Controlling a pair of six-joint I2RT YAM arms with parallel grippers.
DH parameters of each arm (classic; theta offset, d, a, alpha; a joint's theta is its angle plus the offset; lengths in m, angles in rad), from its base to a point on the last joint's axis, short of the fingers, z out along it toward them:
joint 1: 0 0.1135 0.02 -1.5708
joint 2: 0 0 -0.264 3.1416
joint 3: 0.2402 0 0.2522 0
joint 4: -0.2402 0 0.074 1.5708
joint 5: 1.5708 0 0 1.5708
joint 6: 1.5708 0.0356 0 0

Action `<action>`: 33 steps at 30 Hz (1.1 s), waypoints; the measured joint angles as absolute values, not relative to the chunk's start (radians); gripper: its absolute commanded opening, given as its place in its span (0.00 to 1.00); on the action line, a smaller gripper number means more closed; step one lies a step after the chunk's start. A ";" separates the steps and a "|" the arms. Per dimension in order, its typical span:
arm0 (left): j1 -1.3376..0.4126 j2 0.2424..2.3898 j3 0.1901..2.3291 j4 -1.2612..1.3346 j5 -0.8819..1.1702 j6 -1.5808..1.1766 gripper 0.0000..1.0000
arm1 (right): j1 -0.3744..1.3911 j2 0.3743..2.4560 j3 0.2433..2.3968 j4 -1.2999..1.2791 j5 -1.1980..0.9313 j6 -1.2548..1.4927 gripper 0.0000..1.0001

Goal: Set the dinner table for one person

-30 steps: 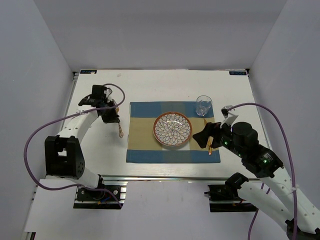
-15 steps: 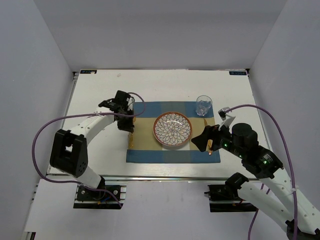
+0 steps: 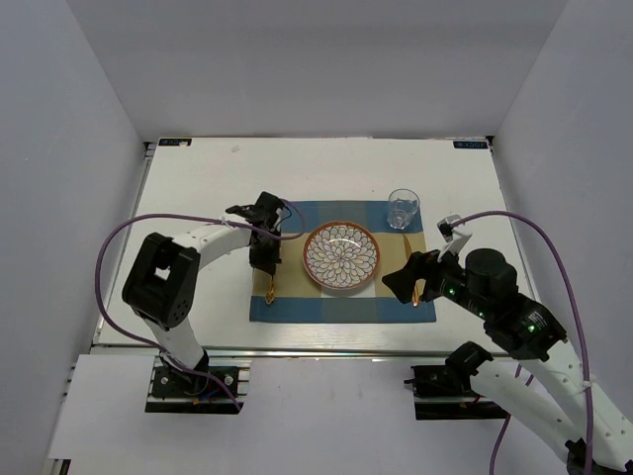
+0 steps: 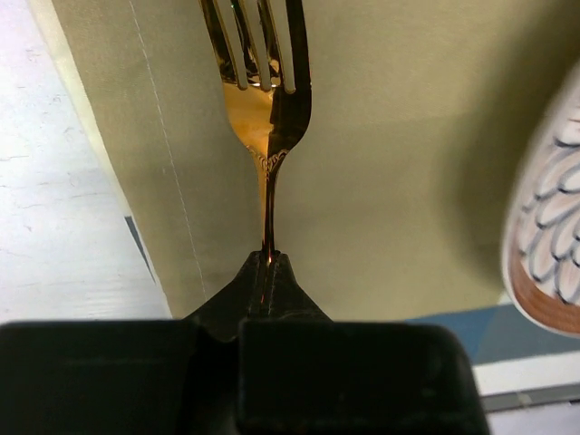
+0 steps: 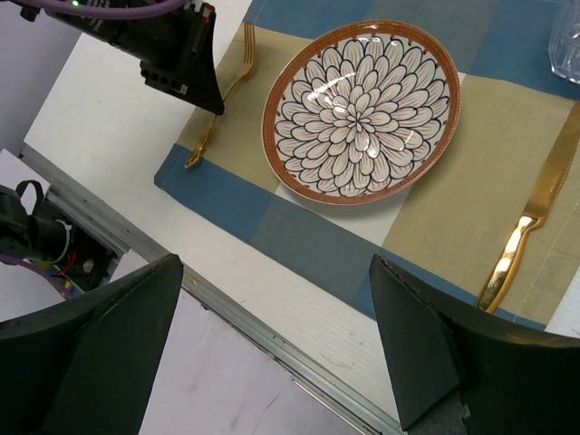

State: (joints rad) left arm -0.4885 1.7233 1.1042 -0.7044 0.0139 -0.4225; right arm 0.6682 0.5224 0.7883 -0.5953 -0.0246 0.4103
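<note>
The white dinner table (image 3: 198,178) holds a blue-and-tan placemat (image 3: 297,307) with a patterned plate (image 3: 341,256) at its middle. My left gripper (image 3: 267,263) is over the mat's left tan band, shut on the handle of a gold fork (image 4: 269,136). The fork's tines point away from the jaws, and it is low over or on the mat. In the right wrist view the fork (image 5: 237,77) sits left of the plate (image 5: 361,109). A gold knife (image 5: 535,217) lies on the mat's right side. My right gripper (image 3: 407,282) is open and empty, above the mat's near right part.
A clear glass (image 3: 402,209) stands at the mat's far right corner. The table's metal front rail (image 5: 272,340) runs just below the mat's near edge. Grey walls enclose the table on three sides.
My left gripper has carried the fork rightwards, from the bare table left of the mat to over the mat's left band. My right gripper has drawn back slightly towards the near edge.
</note>
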 measured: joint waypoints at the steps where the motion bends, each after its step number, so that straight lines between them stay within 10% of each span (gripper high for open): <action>1: -0.494 1.732 1.104 -0.704 0.005 -0.427 0.00 | 0.668 0.520 0.788 -0.598 -0.023 0.410 0.89; 33: -0.568 1.762 1.110 -0.772 -0.126 -0.513 0.04 | 0.669 0.496 0.756 -0.611 -0.022 0.411 0.89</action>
